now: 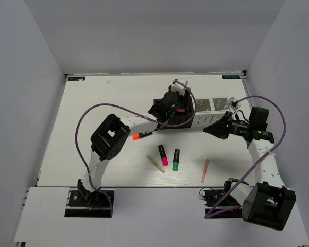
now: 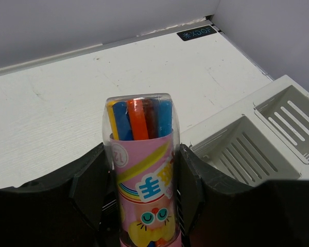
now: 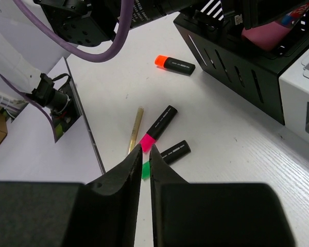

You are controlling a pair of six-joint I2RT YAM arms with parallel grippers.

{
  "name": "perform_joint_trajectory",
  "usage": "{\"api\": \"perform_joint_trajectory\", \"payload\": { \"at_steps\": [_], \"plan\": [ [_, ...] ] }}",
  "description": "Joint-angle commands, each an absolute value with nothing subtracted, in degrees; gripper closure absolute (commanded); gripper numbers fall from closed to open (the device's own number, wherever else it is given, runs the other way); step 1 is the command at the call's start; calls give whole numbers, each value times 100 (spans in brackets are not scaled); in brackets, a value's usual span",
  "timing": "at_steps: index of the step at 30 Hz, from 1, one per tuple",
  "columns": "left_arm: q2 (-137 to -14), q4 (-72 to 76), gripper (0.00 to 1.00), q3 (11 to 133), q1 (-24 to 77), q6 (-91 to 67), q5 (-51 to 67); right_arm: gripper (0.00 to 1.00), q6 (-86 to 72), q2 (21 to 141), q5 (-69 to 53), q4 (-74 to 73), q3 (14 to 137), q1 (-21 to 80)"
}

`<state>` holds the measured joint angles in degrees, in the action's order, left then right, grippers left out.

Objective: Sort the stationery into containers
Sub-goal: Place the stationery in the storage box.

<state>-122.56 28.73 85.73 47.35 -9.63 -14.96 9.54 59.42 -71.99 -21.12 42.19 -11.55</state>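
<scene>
My left gripper (image 2: 142, 177) is shut on a clear tube of coloured pens with a pink label (image 2: 141, 149). In the right wrist view the tube's pink end (image 3: 270, 32) sits in the black mesh cup (image 3: 232, 56). The joined cups (image 1: 208, 114) stand at the middle back, and the white ones (image 2: 242, 149) lie right of the tube. My right gripper (image 1: 215, 129) is shut and empty in front of the cups, its fingertips (image 3: 139, 154) almost touching. The orange (image 1: 142, 136), pink (image 1: 162, 155) and green (image 1: 175, 159) highlighters, the beige stick (image 1: 155, 164) and the salmon stick (image 1: 205, 170) lie on the table. The scissors are not in view.
White walls enclose the table on three sides. A purple cable (image 1: 92, 116) loops over the left arm and another (image 1: 278, 123) over the right arm. The table's near edge (image 1: 118, 186) lies just behind the arm bases.
</scene>
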Motion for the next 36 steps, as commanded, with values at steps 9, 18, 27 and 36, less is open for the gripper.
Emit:
{"api": "perform_joint_trajectory", "payload": {
  "at_steps": [9, 18, 27, 36],
  "plan": [
    [-11988, 3085, 51, 8499, 4764, -1081, -1441, 84, 1204, 6003, -7532, -2276, 4236, -1230],
    [-11804, 3059, 27, 8455, 4843, -1028, -1468, 81, 1257, 6021, -7594, -2373, 4254, -1266],
    [-11558, 3076, 23, 8376, 4957, -923, -1520, 72, 1292, 5977, -7638, -2417, 4271, -1292],
    [-10592, 2369, 44, 8429, 5080, -756, -1494, 52, 1362, 6003, -7515, -2654, 4412, -1292]
  ]
}}
